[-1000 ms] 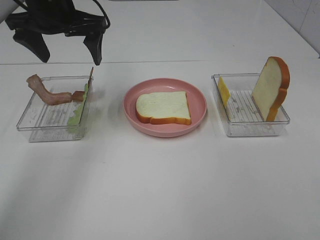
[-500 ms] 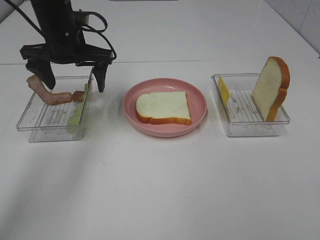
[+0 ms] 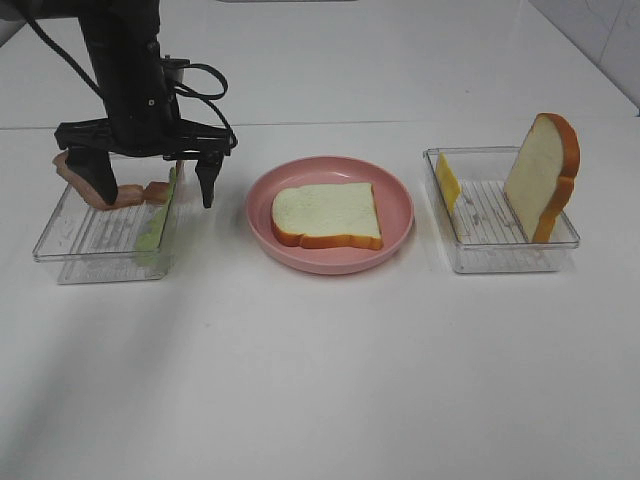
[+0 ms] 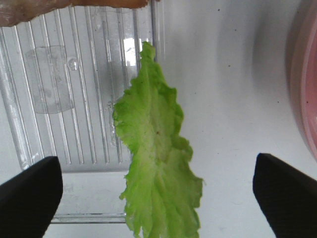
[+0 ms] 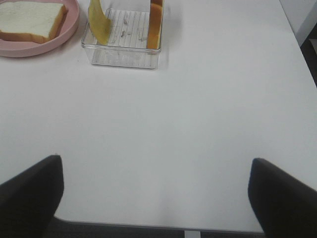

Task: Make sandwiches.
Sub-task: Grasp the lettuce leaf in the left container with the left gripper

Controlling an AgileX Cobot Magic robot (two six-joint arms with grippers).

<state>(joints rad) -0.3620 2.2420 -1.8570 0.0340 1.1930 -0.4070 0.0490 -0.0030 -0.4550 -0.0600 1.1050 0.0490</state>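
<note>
1. The left tray (image 3: 60, 250) is clear, rectangular plastic with a ribbed floor. It sits on the smooth white table (image 3: 320, 380).
2. A bacon strip (image 3: 135, 196), reddish-brown and curved, lies across the tray's far end, one end raised over the left rim.
3. The lettuce sheet (image 4: 156, 163), bright green with ruffled, veined edges, leans on edge against the tray's right wall.
4. The left gripper (image 3: 157, 197) hangs low over this tray with its black jaws spread wide and clamped on nothing. One finger is inside the tray by the bacon, the other outside the right wall, and the lettuce stands between them.
5. The pink plate (image 3: 400, 215) is round and glossy. It carries a flat bread slice (image 3: 328, 215), square and white with an orange-brown crust.
6. The right tray (image 3: 490, 258) has the same clear ribbed build.
7. A thin yellow cheese slice (image 3: 447, 182) leans at its left wall.
8. An upright bread slice (image 3: 538, 175) leans against its right wall.
9. The right gripper (image 5: 157, 193) has its jaws apart and empty above bare table, on the near side of the right tray.
</note>
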